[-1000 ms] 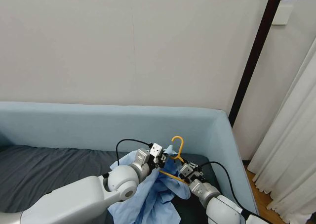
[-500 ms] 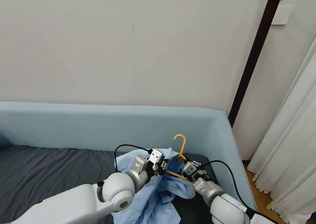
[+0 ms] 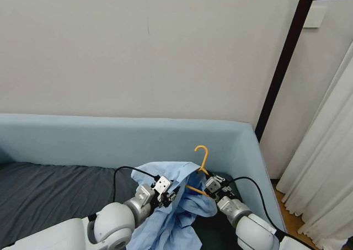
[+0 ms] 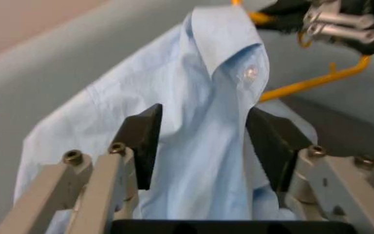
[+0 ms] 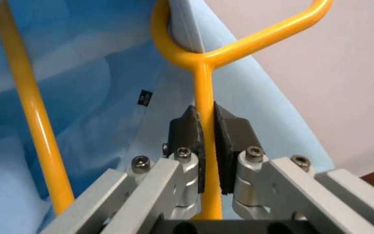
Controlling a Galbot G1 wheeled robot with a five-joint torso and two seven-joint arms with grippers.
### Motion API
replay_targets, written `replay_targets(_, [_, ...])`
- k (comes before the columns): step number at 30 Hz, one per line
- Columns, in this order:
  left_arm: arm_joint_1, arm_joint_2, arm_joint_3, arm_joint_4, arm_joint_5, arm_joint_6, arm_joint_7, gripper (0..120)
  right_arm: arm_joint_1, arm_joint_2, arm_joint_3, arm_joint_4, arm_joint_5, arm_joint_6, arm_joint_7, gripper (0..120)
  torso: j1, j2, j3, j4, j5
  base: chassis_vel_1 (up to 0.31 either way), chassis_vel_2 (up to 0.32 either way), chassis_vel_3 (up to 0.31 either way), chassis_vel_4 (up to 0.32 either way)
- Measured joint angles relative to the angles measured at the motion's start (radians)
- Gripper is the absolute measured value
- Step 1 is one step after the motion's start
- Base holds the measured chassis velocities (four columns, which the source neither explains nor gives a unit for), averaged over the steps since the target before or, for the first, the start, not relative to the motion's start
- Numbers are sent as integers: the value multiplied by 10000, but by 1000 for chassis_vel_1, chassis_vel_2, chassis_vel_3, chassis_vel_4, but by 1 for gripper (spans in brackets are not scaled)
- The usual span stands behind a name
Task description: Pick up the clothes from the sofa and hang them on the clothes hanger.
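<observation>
While a white curtain (image 3: 325,195) and a dark door frame (image 3: 281,79) stand past the end of the pale blue upholstered sofa (image 3: 110,137), the crumpled light blue cotton shirt (image 3: 171,219) hangs partly on the thin yellow hook-topped hanger (image 3: 204,157), collar up, its lower part on the dark grey seat cushion. The right gripper (image 5: 204,129), reaching in low, pinches the hanger's stem just under the hook. The left gripper (image 4: 206,141) stretches forward, jaws spread either side of the shirt's buttoned front.
</observation>
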Motion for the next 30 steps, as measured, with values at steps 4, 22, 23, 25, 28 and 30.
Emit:
replay_targets(4, [602,812,-358,286,940,-2362,1220,69,-127,11,134,-139,-240,210,-13,4,0,0,0,4,-1,0,0,0,0])
replay_targets(22, [-4549,-192,1521,5666,-1556,-6078,8487,100,-404,-20,397,-168,-1363,860,-426,4,1,0,1,1,1,0,0,0,0])
replay_targets(23, [-4549,-192,1521,5666,-1556,-6078,8487,100,-404,-20,397,-168,-1363,860,-426,4,1,0,1,1,1,0,0,0,0])
replay_targets(25, [-5277,-853,2035,6824,-1728,-6179,10303,100,-467,-16,447,-169,-1399,865,-429,4,1,0,2,-3,1,0,0,0,0])
replay_targets(28, [-6157,-1616,2736,8126,-1816,-6115,11687,100,-529,-111,521,-138,-1419,862,-425,4,2,-1,2,-4,2,0,0,0,0])
replay_targets(30, [-6348,-1779,2866,8407,-1825,-6058,11953,100,-557,-156,562,-112,-1419,861,-423,4,2,-1,2,-3,2,0,0,0,0])
